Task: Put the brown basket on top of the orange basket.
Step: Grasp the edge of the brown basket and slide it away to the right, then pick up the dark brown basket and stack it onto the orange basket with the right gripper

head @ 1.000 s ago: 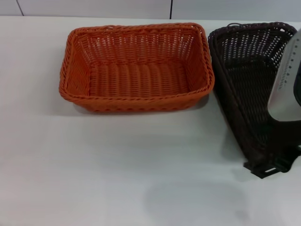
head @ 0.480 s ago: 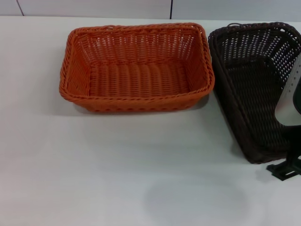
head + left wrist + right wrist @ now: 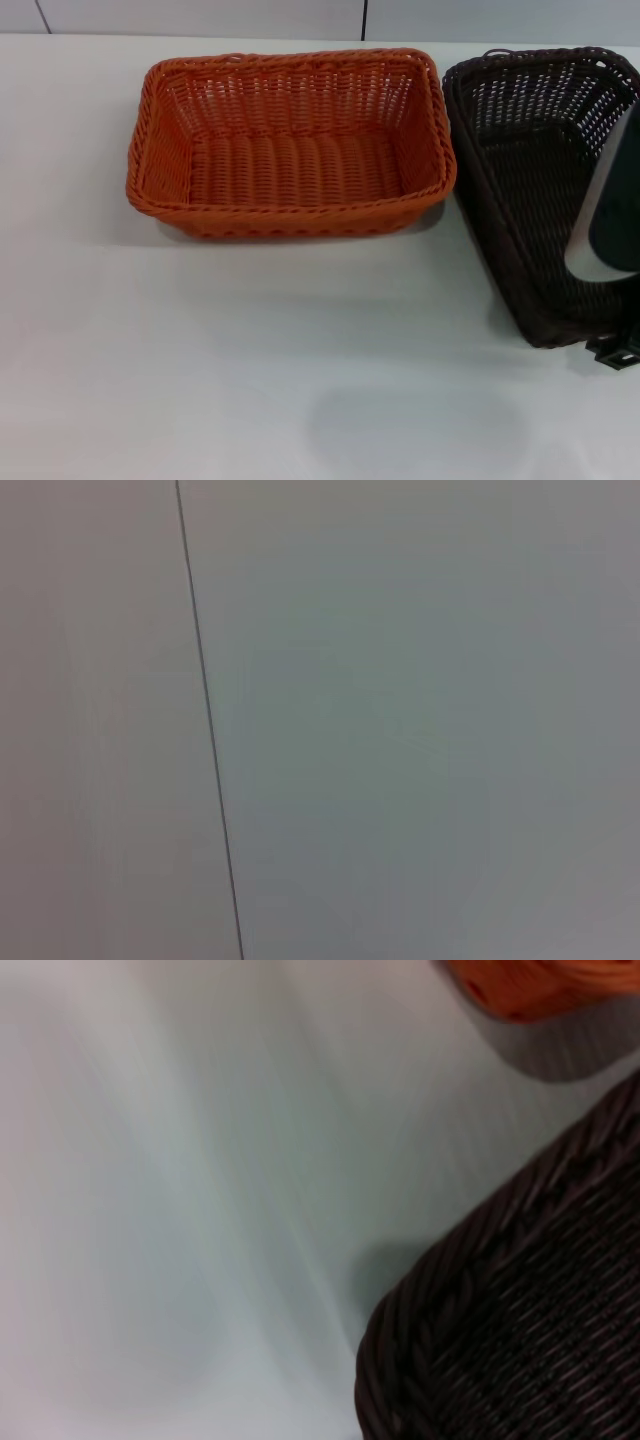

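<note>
1. The right claw (image 3: 618, 350) shows only as a small black piece at the right edge of the head view, just past the near corner of the brown basket (image 3: 530, 160); whether its fingers are apart or together cannot be told.
2. The right arm (image 3: 608, 215) comes in from the right edge as a grey and dark casing and covers part of the brown basket's right side.
3. The right wrist view shows a rounded corner of the brown basket (image 3: 500, 1330), with its braided rim, close to the camera.
4. The brown basket sits upright on the white counter (image 3: 250, 360) at the right of the head view, its right end cut off by the picture's edge.
5. The orange basket (image 3: 290, 145) sits upright on the counter to the left of the brown one, and nothing lies inside it.
6. The two baskets stand side by side, their facing rims very near each other; whether they touch cannot be told.
7. A small part of the orange basket (image 3: 545, 985) also shows in the right wrist view, across a strip of bare counter (image 3: 200, 1210) from the brown corner.
8. The left claw is not visible in any view; the left wrist view shows only a pale flat surface (image 3: 420, 730) crossed by a thin dark line (image 3: 210, 750).
</note>
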`<state>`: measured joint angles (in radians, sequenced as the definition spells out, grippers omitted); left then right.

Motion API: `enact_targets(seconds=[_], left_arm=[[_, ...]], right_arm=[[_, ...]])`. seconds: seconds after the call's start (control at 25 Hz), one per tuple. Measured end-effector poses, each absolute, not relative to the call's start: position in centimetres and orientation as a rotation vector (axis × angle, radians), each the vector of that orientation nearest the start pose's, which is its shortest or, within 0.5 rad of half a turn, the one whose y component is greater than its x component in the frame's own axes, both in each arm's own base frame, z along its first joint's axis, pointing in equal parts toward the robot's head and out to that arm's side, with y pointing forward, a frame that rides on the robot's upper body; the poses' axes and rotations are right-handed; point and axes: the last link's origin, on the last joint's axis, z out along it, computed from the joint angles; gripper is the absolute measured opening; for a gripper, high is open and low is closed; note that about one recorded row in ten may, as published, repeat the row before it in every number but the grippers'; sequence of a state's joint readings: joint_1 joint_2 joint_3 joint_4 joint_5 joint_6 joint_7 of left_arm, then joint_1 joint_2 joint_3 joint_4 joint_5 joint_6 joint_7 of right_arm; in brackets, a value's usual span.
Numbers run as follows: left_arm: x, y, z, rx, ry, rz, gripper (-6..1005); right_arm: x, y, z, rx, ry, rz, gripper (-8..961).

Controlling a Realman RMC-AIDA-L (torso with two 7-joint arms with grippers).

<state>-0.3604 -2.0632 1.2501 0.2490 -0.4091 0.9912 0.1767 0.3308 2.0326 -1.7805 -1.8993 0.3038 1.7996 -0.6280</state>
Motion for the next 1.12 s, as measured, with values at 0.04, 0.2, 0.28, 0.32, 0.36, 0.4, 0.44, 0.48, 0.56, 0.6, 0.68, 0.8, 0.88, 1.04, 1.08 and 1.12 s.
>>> enact_targets(seconds=[0.04,0.2,0.28,0.32,0.36,0.4,0.44,0.48,0.56,0.6,0.68,0.8,0.88,1.04,1.08,1.12], left_arm=[[-41.0,31.9,9.0,-1.063,-0.574,-0.318,596],[-41.1,31.8,8.9,-1.063,-0.575,-0.315,596],[-41.1,31.8,8.9,-1.063,-0.575,-0.315,596],[-41.1,31.8,8.9,-1.063,-0.575,-0.315,596],[-41.1,31.8,8.9,-1.063,-0.574,-0.313,596],[-41.1,31.8,8.9,-1.063,-0.574,-0.313,597],[-41.1,31.8,8.9,-1.063,-0.574,-0.311,597],[-41.1,31.9,8.9,-1.065,-0.572,-0.311,597],[-41.0,32.0,8.9,-1.067,-0.572,-0.311,597],[-41.0,32.0,8.9,-1.067,-0.572,-0.311,596],[-41.0,32.1,9.0,-1.069,-0.572,-0.311,596],[-41.0,32.1,9.0,-1.069,-0.571,-0.310,596],[-41.0,32.2,9.0,-1.069,-0.571,-0.310,596],[-41.2,31.9,9.1,-1.062,-0.578,-0.311,596],[-41.3,31.9,9.2,-1.059,-0.579,-0.310,596],[-41.3,31.8,9.2,-1.057,-0.579,-0.310,597]], right_arm=[[17.6,27.0,1.8,-2.556,0.375,-0.966,799],[17.9,27.3,1.4,-2.567,0.358,-1.015,633],[18.1,27.6,1.1,-2.571,0.360,-1.034,540],[18.1,27.7,1.1,-2.573,0.355,-1.041,488],[18.0,27.8,1.1,-2.576,0.344,-1.041,436],[17.8,27.9,1.2,-2.578,0.328,-1.034,384],[17.5,27.9,1.3,-2.581,0.309,-1.021,332],[16.9,28.0,1.5,-2.583,0.277,-0.998,319],[16.0,28.1,1.8,-2.582,0.227,-0.960,292],[15.5,28.2,2.0,-2.580,0.199,-0.940,279],[14.6,28.5,2.5,-2.572,0.153,-0.902,252],[13.3,29.2,3.3,-2.544,0.110,-0.844,213],[12.5,29.5,3.8,-2.525,0.089,-0.809,186],[10.6,29.5,4.7,-2.484,0.015,-0.748,175],[10.3,29.6,4.8,-2.475,0.000,-0.744,172],[9.9,29.8,4.9,-2.463,-0.018,-0.742,169]])
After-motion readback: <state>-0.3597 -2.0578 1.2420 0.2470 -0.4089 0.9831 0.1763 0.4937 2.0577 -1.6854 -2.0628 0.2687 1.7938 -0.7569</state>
